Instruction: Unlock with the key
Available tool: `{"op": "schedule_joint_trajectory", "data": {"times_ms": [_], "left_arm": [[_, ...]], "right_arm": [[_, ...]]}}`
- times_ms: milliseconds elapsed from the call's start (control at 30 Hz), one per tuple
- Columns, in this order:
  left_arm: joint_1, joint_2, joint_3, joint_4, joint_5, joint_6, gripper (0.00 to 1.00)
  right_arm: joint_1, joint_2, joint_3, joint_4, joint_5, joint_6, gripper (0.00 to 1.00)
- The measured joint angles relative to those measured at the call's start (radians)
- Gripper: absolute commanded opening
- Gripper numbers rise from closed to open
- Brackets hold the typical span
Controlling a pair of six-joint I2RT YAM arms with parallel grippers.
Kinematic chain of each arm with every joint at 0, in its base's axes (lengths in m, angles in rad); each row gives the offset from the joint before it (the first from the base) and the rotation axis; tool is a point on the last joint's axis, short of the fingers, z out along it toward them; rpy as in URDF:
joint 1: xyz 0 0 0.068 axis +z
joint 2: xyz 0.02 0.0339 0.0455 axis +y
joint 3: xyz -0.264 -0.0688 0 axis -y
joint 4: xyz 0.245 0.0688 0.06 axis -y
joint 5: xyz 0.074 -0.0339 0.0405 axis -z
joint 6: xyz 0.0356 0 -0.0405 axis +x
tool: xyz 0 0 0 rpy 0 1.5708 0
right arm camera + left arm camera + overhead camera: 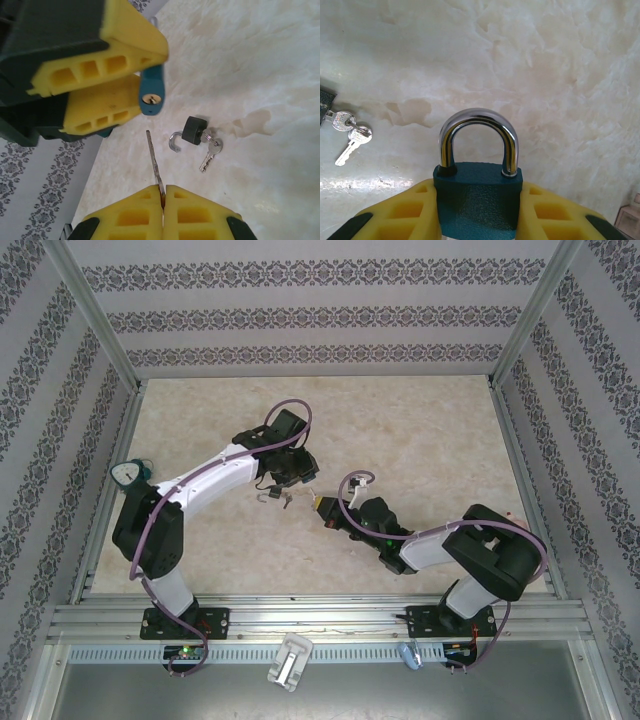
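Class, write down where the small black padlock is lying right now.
In the right wrist view the black padlock lies on the table right of centre, shackle open, two keys beside it, below-right of the blue padlock.

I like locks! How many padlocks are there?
2. A teal padlock is held between the left fingers; a black padlock lies on the table with keys at it.

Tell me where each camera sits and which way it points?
Top external: above and behind the arms, looking down at the table; both arms show, left hand and right hand close together.
Left wrist: on the left arm, looking along its yellow fingers clamping a teal padlock.
Right wrist: on the right arm, looking past its fingers, pinching a key, toward that padlock's keyhole.
Wrist views share the teal padlock and loose keys.
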Motion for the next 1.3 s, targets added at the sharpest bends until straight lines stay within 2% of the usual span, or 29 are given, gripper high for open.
{"op": "schedule_joint_trajectory", "data": {"times_ms": [1300], "left_arm": [[0.0, 0.009, 0.0, 0.001, 0.044, -0.005, 0.29]], "right_arm": [[0.002, 0.045, 0.02, 0.028, 0.047, 0.007, 0.0]]}}
